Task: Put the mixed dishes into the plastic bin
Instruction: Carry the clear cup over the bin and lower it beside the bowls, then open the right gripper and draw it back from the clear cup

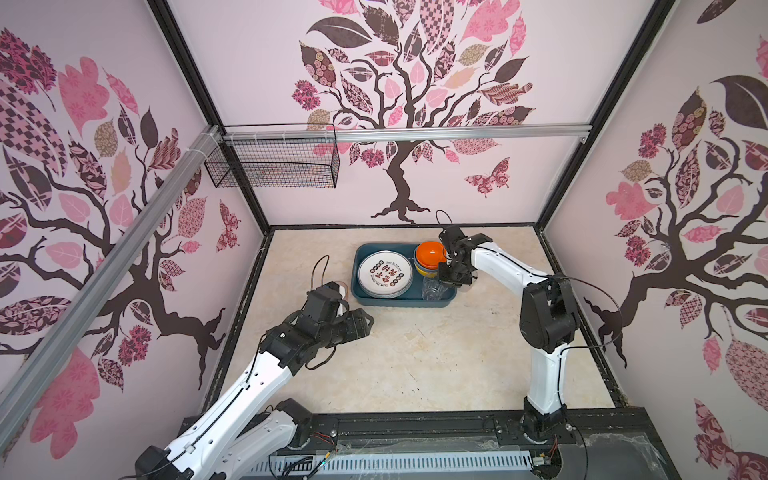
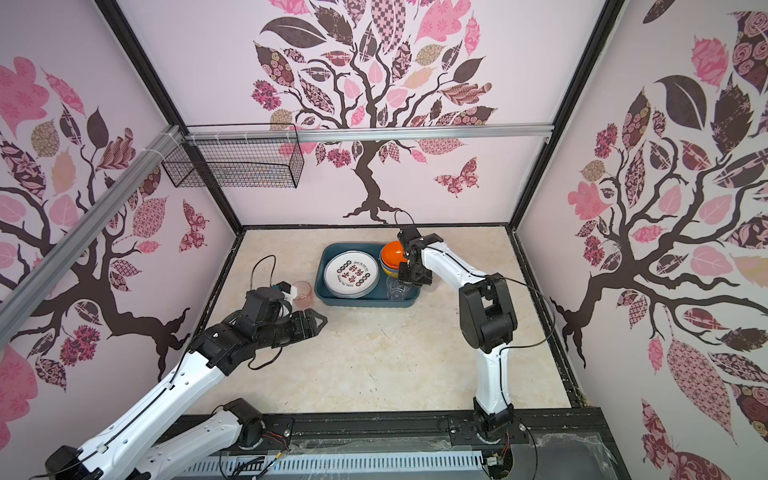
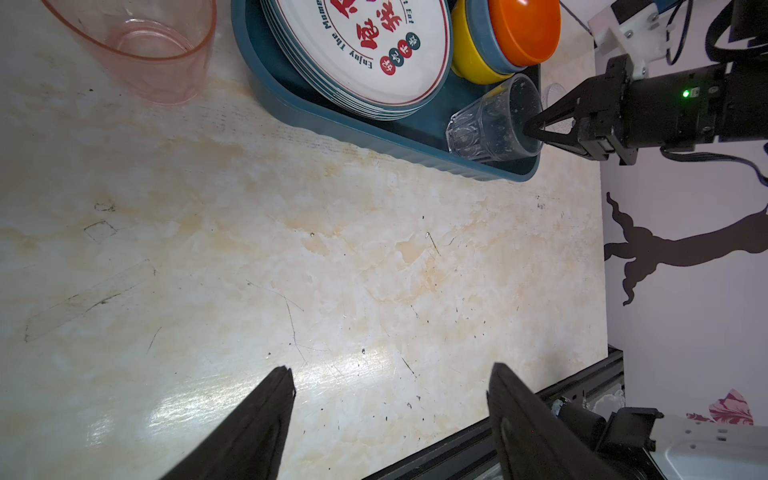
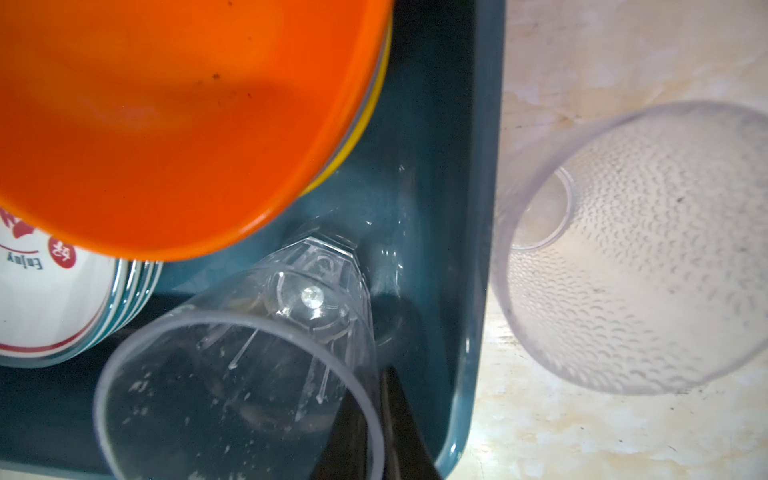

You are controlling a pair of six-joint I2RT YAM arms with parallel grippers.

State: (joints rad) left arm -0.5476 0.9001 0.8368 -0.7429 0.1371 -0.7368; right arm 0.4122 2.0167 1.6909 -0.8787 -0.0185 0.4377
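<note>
As we read across a top view from the left, we first meet the left gripper (image 2: pixel 319 322), left of centre over the table (image 2: pixel 374 365). Its fingers (image 3: pixel 270 407) stand wide apart with nothing between them.

Just above it in the frame, a pink cup (image 2: pixel 302 293) stands upright on the table. It is outside the bin (image 2: pixel 365 303), near its left wall but not touching it.

The blue bin lies at the centre. A stack of white plates (image 2: pixel 351 274) fills its left part, and the top one is printed with red and black characters. In its upper right corner sit nested bowls. An orange bowl (image 2: pixel 392 252) is on top, and the left wrist view shows a blue bowl (image 3: pixel 492 56) and a yellow bowl (image 3: pixel 469 68) under it.

Below them, in the bin's lower right corner, is a clear cup (image 2: pixel 397 289), mouth up. The right gripper (image 2: pixel 409 283) reaches down from the right and pinches that cup's rim, one finger on either side of the wall. Whether the cup's base rests on the bin floor we cannot tell.

Farthest right, the right wrist view shows a dimpled cup (image 4: pixel 623 257) on the table just beside the bin's outer wall.
</note>
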